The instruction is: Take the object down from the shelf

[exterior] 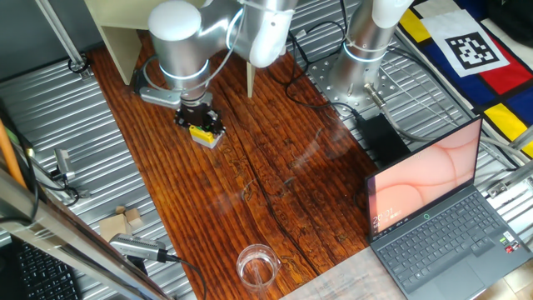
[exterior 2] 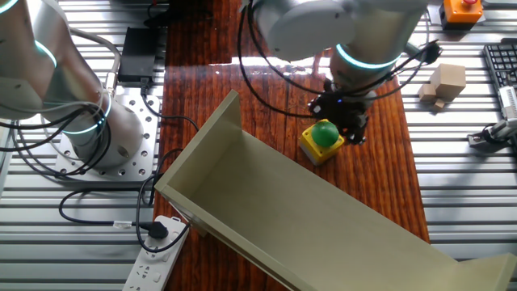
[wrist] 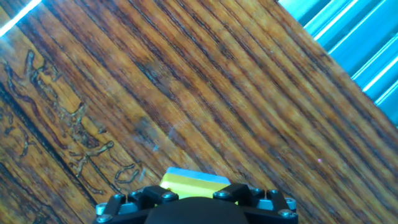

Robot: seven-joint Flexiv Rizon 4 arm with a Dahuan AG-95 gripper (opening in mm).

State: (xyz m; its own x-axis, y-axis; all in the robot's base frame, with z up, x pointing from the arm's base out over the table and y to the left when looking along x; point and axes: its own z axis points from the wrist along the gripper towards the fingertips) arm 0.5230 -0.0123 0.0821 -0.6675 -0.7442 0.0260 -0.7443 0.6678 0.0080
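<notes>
The object, a small yellow box (exterior: 206, 136) with a round green button (exterior 2: 325, 133) on top, is on or just above the dark wooden tabletop, in front of the shelf. My gripper (exterior: 198, 117) is over it and open around its sides; it also shows in the other fixed view (exterior 2: 343, 113). In the hand view the yellow box (wrist: 193, 180) sits between my fingers (wrist: 134, 200) at the bottom edge. The cream shelf (exterior 2: 283, 202) stands behind the box, with its upright panels (exterior: 117, 33) at the table's back.
An open laptop (exterior: 433, 217) sits at the front right. A clear glass (exterior: 256, 265) stands at the front edge. Pale wooden blocks (exterior: 125, 221) lie on the metal slats to the left. A power strip (exterior 2: 153, 250) and cables lie by the arm base.
</notes>
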